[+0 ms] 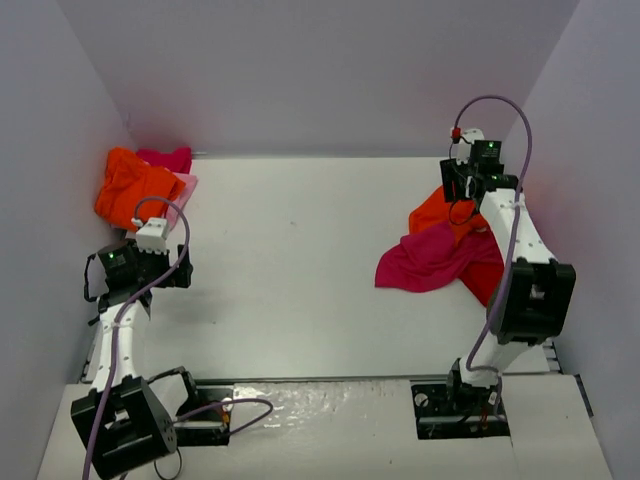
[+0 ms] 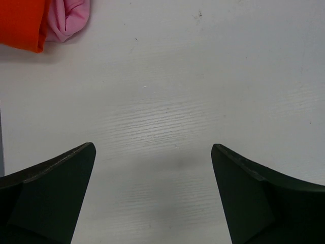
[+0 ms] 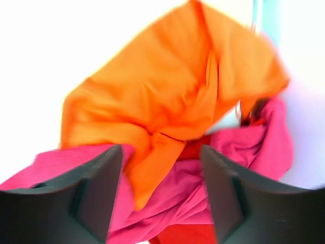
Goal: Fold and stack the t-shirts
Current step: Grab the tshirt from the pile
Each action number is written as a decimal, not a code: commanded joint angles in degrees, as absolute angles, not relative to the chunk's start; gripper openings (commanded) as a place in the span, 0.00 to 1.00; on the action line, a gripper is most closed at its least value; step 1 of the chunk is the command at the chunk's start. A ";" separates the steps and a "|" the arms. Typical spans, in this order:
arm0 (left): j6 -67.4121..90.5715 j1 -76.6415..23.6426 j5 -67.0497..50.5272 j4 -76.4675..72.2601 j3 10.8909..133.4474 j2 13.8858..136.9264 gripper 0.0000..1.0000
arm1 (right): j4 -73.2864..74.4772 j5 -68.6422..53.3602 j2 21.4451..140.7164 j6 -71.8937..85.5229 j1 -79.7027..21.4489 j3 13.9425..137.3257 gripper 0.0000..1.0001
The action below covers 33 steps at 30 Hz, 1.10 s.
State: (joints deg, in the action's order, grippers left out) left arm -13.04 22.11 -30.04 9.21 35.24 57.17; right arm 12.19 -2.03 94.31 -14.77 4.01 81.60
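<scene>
Hanging over the right-hand heap, the right claw (image 3: 161, 148) stands released, its two dark fingers (image 3: 91, 193) spread with no cloth pinched between them. Only the right wrist view shows how this heap is layered. The orange shirt (image 3: 167, 96) lies crumpled on top of the magenta shirt (image 3: 51, 168), and a strip of the red shirt (image 3: 183, 236) shows under the magenta shirt at the bottom edge. That view is washed out and blurred, so sleeves and collars cannot be told apart, nor whether the fingertips brush the cloth.

Only the top view shows the whole white desk (image 1: 300, 260). In it the right arm (image 1: 515, 240) crosses the red shirt just right of the magenta shirt and hides part of it. Well apart to the left of the magenta shirt, and farther back, lies a second heap: a second orange shirt (image 1: 130, 185), a second magenta shirt (image 1: 165, 157) behind it, and a pale pink shirt (image 1: 188, 185) at its right edge.

The left claw (image 2: 152, 146) is far to the left of the magenta shirt. It is released wide over bare desk with nothing in it. Its wrist view catches only a corner of the second orange shirt and a fold of the pale pink shirt, both cut off at the top-left edge.
</scene>
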 commanded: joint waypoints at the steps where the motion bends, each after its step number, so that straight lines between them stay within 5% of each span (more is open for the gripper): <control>1: -13.44 22.45 -31.34 6.15 36.66 55.46 0.97 | 10.26 -6.09 88.58 -12.79 3.87 83.00 0.90; 7: -12.92 22.50 -31.20 5.36 36.92 56.08 0.97 | 10.63 -4.04 88.24 -16.26 4.22 82.44 0.98; 24: -12.14 22.41 -30.84 3.95 36.73 56.25 0.97 | 2.04 -7.95 85.34 -13.11 4.48 74.80 1.00; 33: -12.92 22.96 -29.97 4.90 35.53 55.22 0.97 | 17.71 -10.56 111.35 -13.42 2.84 100.01 1.00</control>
